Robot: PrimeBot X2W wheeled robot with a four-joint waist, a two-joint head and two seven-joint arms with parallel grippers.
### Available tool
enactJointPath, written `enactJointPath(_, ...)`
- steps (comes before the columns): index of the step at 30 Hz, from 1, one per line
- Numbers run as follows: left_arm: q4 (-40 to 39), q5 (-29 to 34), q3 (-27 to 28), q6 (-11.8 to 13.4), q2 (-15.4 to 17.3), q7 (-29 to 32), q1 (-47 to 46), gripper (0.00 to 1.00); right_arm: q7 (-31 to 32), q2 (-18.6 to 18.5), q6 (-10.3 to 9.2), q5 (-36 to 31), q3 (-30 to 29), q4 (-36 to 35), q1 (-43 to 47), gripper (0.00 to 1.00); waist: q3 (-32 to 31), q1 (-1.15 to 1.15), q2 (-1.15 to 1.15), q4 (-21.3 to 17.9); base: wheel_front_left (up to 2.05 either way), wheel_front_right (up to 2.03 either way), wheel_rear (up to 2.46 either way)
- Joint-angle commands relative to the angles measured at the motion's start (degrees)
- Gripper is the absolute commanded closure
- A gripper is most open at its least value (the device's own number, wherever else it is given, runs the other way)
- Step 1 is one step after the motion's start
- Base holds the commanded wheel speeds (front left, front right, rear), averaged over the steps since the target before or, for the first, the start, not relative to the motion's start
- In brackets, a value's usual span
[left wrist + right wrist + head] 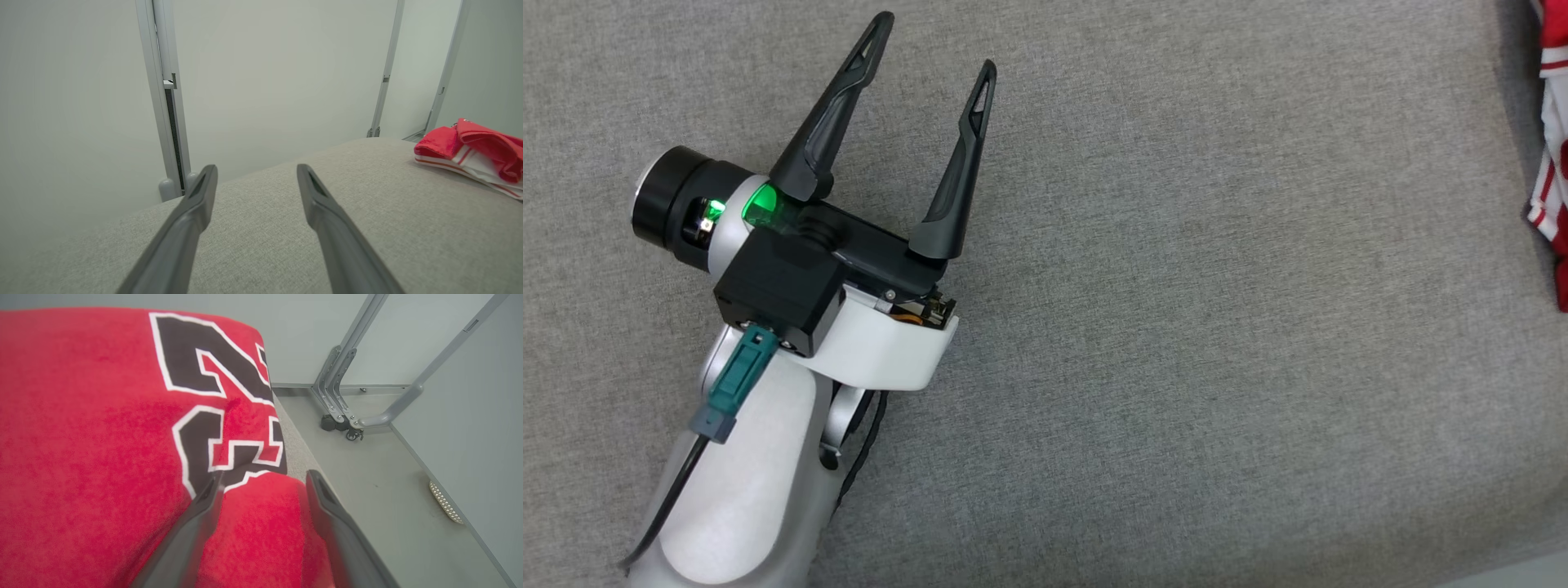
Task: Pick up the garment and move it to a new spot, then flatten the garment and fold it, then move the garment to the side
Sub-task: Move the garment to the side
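Grippers: two, the left gripper [935, 45] and the right gripper [265, 477].
Fingers [827, 122]: two per gripper, four in all.
Garment [1553, 163]: one, red, well to the right of the left fingers, beneath the right fingers.
Numerals [184, 355] on it: two, black, just beyond the right fingertips.
Table top: one, grey, under all four fingers.

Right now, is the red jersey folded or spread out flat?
Folded, not spread: in the left wrist view the jersey sits as a compact stack of red and white-striped layers on the grey surface.
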Motion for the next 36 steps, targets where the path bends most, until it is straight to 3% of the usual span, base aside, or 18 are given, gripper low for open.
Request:
enactJointPath(1,0.3,0.1,0.1,0.3,0.5,-0.3,0.0,0.00,-1.3,1.3,-0.10,1.5,-0.6,0.9,0.7,0.00,-1.0,0.00,0.00,-0.8,0.00,0.00,0.00)
enactJointPath(7,1.6,-1.0,1.0,0.9,1.1,-0.3,2.1,0.00,-3.4,5.6,-0.10,5.4,-3.2,-1.6,5.1,0.00,-4.9,0.00,0.00,-2.8,0.00,0.00,0.00)
enactJointPath(15,3.4,-3.5,2.1,2.0,1.4,-0.4,7.3,0.00,-3.4,13.9,-0.10,0.8,-13.3,-18.7,16.9,0.00,-11.9,0.00,0.00,-4.2,0.00,0.00,0.00)
enactJointPath(19,4.5,-4.9,2.9,3.0,1.0,-0.8,10.3,0.00,-3.4,19.0,-0.06,-4.1,-14.9,-27.4,23.9,0.00,-15.5,0.00,0.00,-3.5,0.00,0.00,0.00)
enactJointPath(26,6.4,-7.5,5.0,4.6,0.9,-1.4,15.2,0.00,-2.4,24.6,-0.06,-9.5,-13.8,-38.4,32.1,0.00,-20.9,0.00,0.00,0.5,0.00,0.00,0.00)
enactJointPath(36,8.3,-10.5,8.0,7.1,0.3,-2.7,22.0,0.00,4.5,27.7,-0.06,-15.0,-15.5,-48.8,40.1,0.00,-26.3,0.00,0.00,9.2,0.00,0.00,0.00)
